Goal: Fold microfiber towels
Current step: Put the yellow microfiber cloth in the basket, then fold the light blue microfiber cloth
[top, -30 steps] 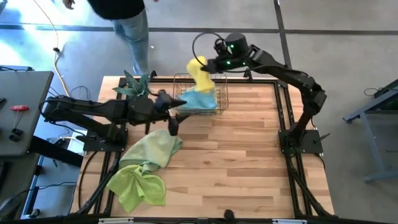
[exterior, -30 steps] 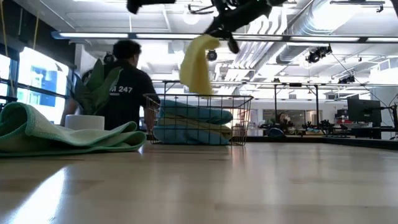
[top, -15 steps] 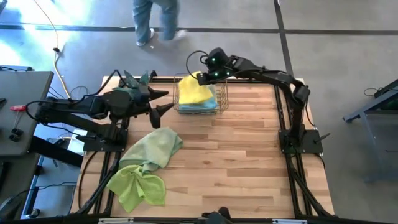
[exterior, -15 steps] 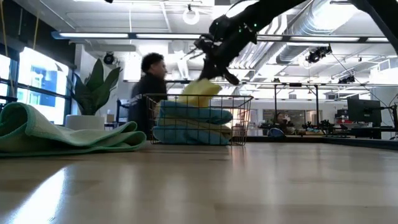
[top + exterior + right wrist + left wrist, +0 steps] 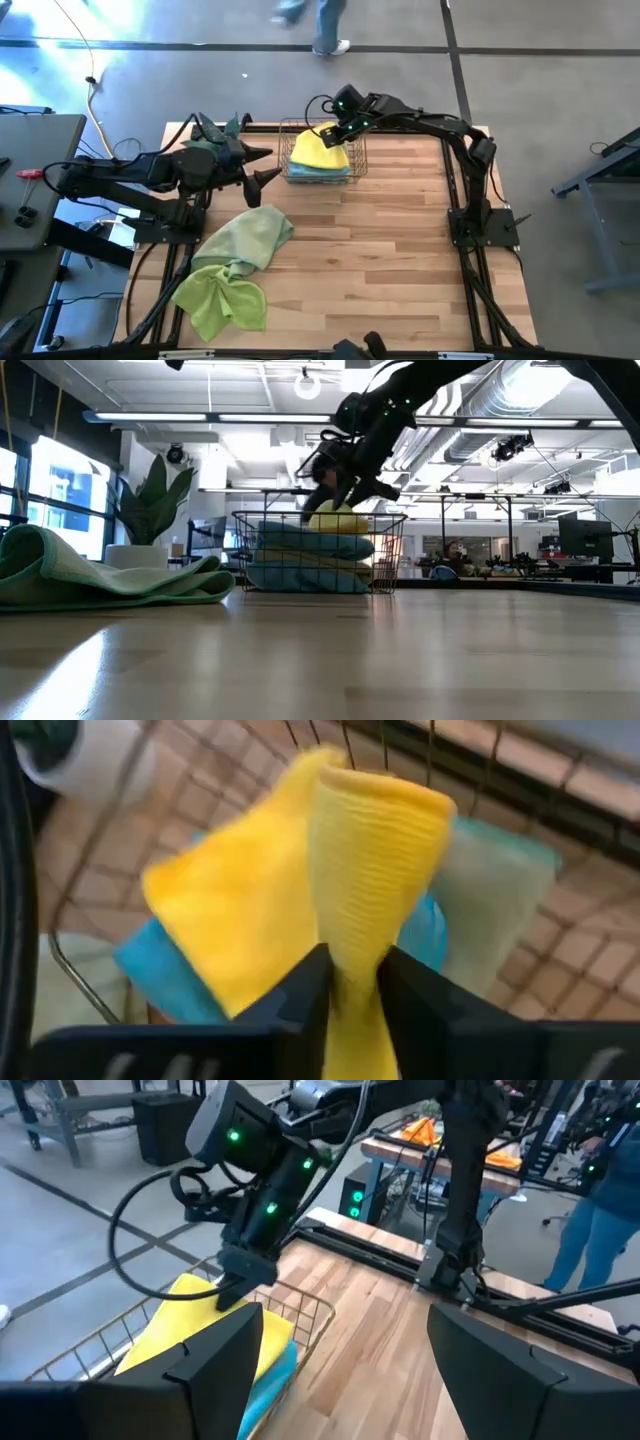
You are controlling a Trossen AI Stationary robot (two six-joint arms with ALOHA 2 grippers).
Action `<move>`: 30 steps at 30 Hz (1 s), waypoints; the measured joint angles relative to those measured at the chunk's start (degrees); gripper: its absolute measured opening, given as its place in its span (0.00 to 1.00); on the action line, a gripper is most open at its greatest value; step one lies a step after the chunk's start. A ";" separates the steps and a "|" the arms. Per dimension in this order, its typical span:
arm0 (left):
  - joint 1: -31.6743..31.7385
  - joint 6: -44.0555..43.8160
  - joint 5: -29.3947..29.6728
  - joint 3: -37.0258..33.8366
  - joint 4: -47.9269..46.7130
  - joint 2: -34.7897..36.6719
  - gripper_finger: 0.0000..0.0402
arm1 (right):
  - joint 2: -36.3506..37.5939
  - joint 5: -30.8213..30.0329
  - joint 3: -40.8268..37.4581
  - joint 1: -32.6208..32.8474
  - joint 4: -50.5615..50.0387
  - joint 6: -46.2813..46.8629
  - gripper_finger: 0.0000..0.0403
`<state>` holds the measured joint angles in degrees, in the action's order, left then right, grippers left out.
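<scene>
Where the far edge of the pale wooden slatted table (image 5: 380,240) meets the frame: one wire basket (image 5: 355,160), one potted plant.

Wire basket: rectangular, metal mesh, near the table's far edge, holding a stack of cloths.

Towels in basket: one soft yellow microfiber towel (image 5: 318,152) on top, rumpled, over at least one light blue microfiber towel (image 5: 312,172); exact count of blue layers cannot be told.

Towels on table: two, both unfolded and touching; one pale sage green microfiber towel (image 5: 248,238) lying crumpled on the left side, one lime green microfiber towel (image 5: 220,300) bunched nearer the front left corner.

Right gripper (image 5: 335,135): dark two-finger pincer, down over the basket's far side, fingers set narrow with a fold of the yellow towel pinched between them, seen close in the right wrist view.

Left gripper (image 5: 262,166): dark two-finger pincer, hovering above the table just left of the basket, fingers spread wide, holding nothing.

Spiky green potted plant (image 5: 215,133): one, in a white pot, at the far left corner, beside the basket.

Person (image 5: 322,18): one, only legs showing, on the floor beyond the table.
</scene>
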<state>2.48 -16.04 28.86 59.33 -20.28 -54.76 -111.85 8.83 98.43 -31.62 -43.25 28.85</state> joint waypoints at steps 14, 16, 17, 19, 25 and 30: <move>-1.02 -15.21 -7.05 0.04 -11.27 -3.76 0.69 | 0.09 -8.64 28.97 3.32 -35.24 -20.78 0.44; -2.49 -20.05 -8.55 0.02 -17.28 -6.09 0.69 | 0.13 -13.27 33.13 5.57 -39.99 -22.94 0.44; -3.39 -23.13 -9.27 0.02 -20.60 -7.37 0.69 | 0.13 -15.77 34.99 6.64 -42.53 -23.85 0.44; -5.46 -28.90 -10.70 -0.02 -27.56 -10.16 0.69 | 0.54 -20.21 36.69 8.85 -46.53 -25.37 0.44; -12.88 -39.31 -15.54 -0.02 -39.47 -20.50 0.69 | 10.61 -23.35 23.81 13.27 -46.47 -26.33 0.44; -20.86 -29.37 -19.77 -0.02 -39.92 -29.25 0.69 | 22.51 -23.27 7.73 15.60 -38.33 -23.71 0.44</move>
<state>-18.38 -45.41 9.09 59.31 -60.20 -84.01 -89.34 -14.44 106.16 -16.02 -81.58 5.14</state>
